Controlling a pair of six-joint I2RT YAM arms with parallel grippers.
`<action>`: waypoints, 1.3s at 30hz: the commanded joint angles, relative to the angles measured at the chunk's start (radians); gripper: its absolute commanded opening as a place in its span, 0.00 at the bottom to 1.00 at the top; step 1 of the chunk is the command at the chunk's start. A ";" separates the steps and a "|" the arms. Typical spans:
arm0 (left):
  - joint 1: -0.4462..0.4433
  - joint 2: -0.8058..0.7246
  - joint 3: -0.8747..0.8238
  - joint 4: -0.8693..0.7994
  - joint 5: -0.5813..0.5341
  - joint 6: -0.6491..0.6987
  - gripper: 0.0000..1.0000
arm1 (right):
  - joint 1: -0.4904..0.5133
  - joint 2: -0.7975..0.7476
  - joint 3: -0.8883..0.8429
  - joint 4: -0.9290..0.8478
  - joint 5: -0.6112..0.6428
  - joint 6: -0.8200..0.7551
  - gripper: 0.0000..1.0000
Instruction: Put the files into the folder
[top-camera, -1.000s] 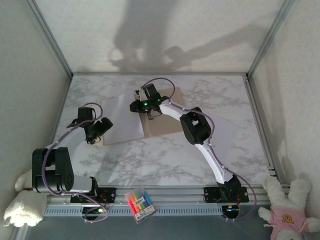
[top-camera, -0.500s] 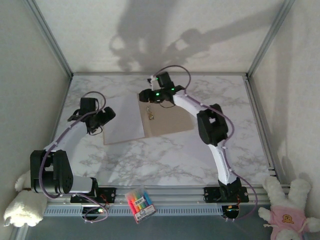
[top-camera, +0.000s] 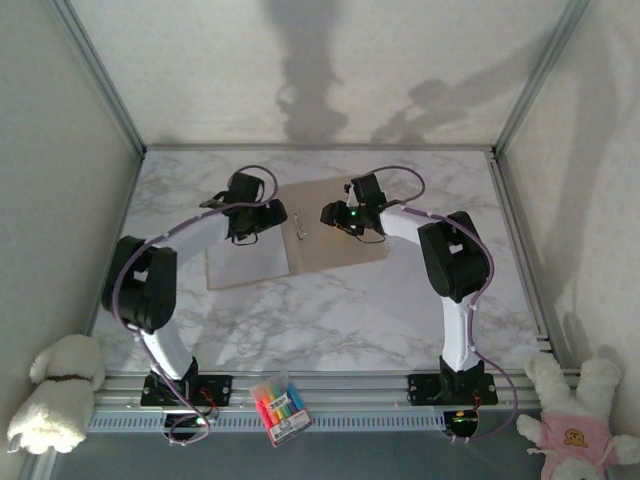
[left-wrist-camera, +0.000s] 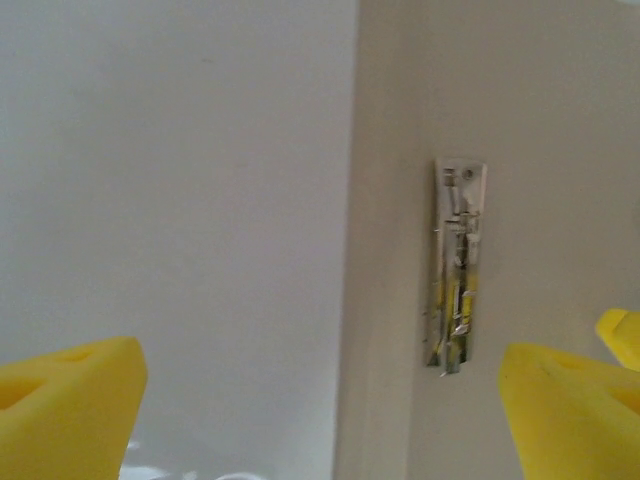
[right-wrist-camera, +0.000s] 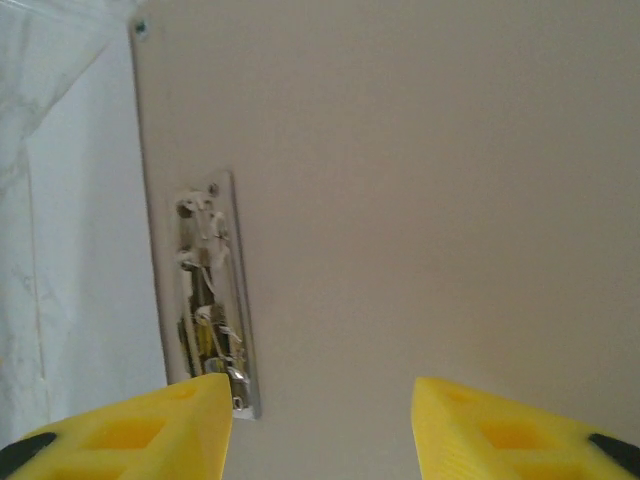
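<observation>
The tan-brown folder lies open on the marble table, a metal clip beside its crease. A white sheet of the files lies flat on the left leaf. My left gripper hovers open over the sheet's inner edge by the crease; in its wrist view the sheet, the brown leaf and the clip lie beneath the open left gripper. My right gripper hangs open over the right leaf, just right of the clip, nothing between the right gripper's fingers.
A pack of coloured markers lies on the front rail between the arm bases. Plush toys sit at the near left and near right corners. Metal frame posts bound the table at the back corners.
My left arm has swung from the table's left side to the folder's crease. My right gripper has moved right, from the crease onto the right leaf. The sheet now lies flat.
</observation>
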 joint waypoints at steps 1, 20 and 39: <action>-0.033 0.088 0.075 0.031 -0.007 -0.029 0.90 | -0.002 -0.007 -0.020 0.056 0.042 0.058 0.50; -0.014 0.181 0.000 0.060 0.005 -0.039 0.90 | -0.002 -0.009 -0.083 0.031 0.102 0.110 0.50; -0.003 0.191 0.031 0.013 0.041 0.053 0.90 | 0.000 -0.006 -0.090 0.032 0.120 0.113 0.49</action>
